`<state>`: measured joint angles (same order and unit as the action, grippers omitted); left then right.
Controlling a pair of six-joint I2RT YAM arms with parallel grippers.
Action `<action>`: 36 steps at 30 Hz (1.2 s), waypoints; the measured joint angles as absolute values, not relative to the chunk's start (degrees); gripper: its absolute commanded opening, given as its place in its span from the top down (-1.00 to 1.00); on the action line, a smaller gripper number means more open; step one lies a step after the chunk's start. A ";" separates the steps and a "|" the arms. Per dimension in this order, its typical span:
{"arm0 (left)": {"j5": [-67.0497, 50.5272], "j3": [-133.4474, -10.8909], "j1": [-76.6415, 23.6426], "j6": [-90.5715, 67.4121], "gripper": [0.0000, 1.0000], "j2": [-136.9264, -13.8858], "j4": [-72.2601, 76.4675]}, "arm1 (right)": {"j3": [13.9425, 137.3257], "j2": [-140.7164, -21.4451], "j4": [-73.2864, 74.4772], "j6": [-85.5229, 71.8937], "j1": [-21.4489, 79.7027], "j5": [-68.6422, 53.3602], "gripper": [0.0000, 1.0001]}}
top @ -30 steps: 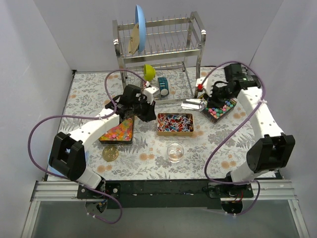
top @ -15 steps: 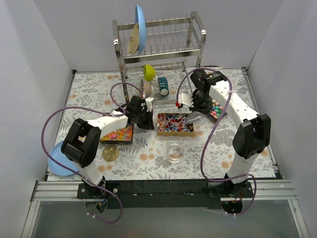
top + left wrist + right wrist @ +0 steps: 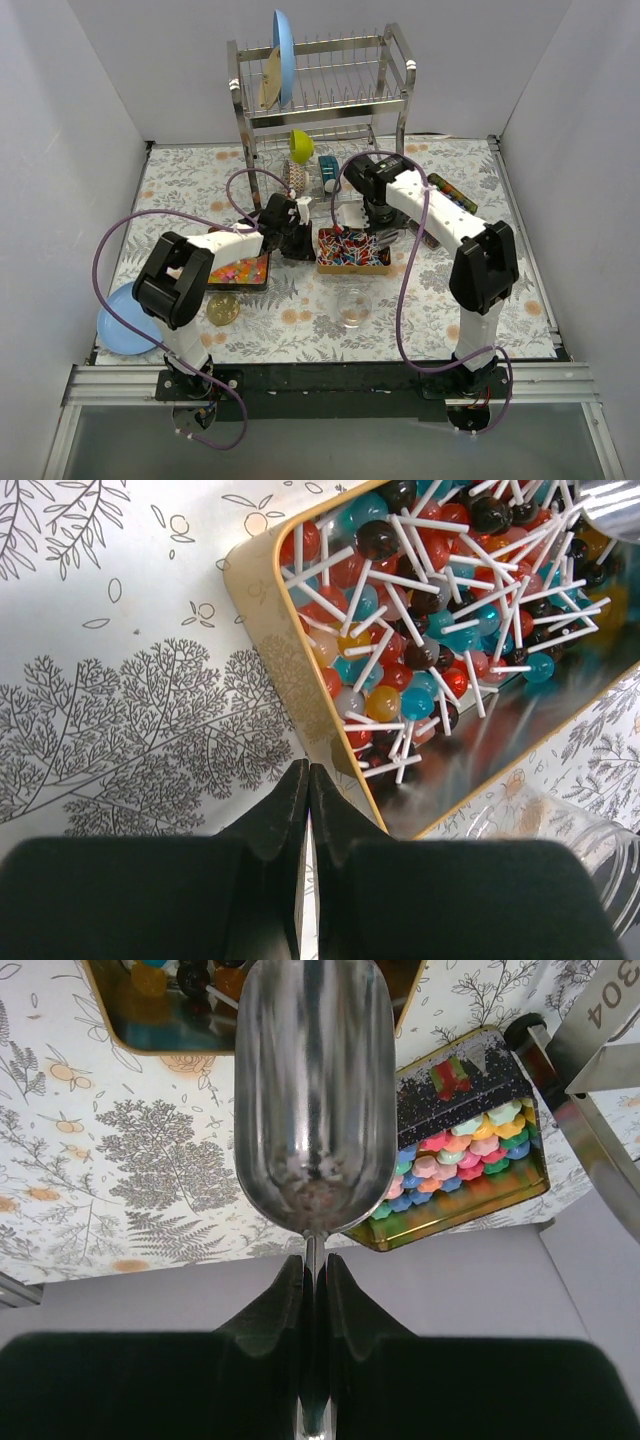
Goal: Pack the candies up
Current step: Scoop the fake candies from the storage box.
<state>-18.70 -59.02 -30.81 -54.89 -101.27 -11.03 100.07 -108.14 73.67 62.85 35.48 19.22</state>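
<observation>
The right jaws pinch the thin handle of a shiny metal scoop point(image 3: 310, 1090). Its bowl is empty except for a few specks. The scoop hangs over the right end of a gold rectangular tin point(image 3: 352, 269) full of red, blue and dark lollipops point(image 3: 430, 610), which stands in the middle of the surface. The left jaws are pressed together with nothing between them, low and just beside the left corner of this tin.

Further out, a dark tin point(image 3: 235, 287) of orange, yellow and pink gummies point(image 3: 240, 268) lies toward the left edge. A gold tin point(image 3: 460, 1210) of flower-shaped multicoloured sweets point(image 3: 460, 1150) lies toward the right edge. A small clear glass bowl point(image 3: 352, 307) stands between the lollipop tin and the near edge; it looks empty.

I judge that the packing is only at its beginning. All the candies I can see lie in their three tins, the scoop carries none, and nothing is in the glass. Almost all the work is left.
</observation>
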 measured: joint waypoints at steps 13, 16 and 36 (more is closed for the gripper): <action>-18.90 -58.11 -30.81 -56.64 1.00 -102.96 -5.48 | 99.94 -111.26 73.56 61.34 39.11 25.78 0.97; -19.11 -57.19 -30.68 -57.43 1.00 -102.96 -3.86 | 99.96 -111.87 73.76 59.94 40.29 26.72 0.97; -26.13 -51.35 -27.79 -63.72 1.00 -102.91 7.46 | 106.28 -117.30 77.21 48.47 41.98 22.04 0.97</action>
<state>-26.13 -51.35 -27.79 -63.72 -102.91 7.46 106.28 -117.30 77.21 48.47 41.98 22.04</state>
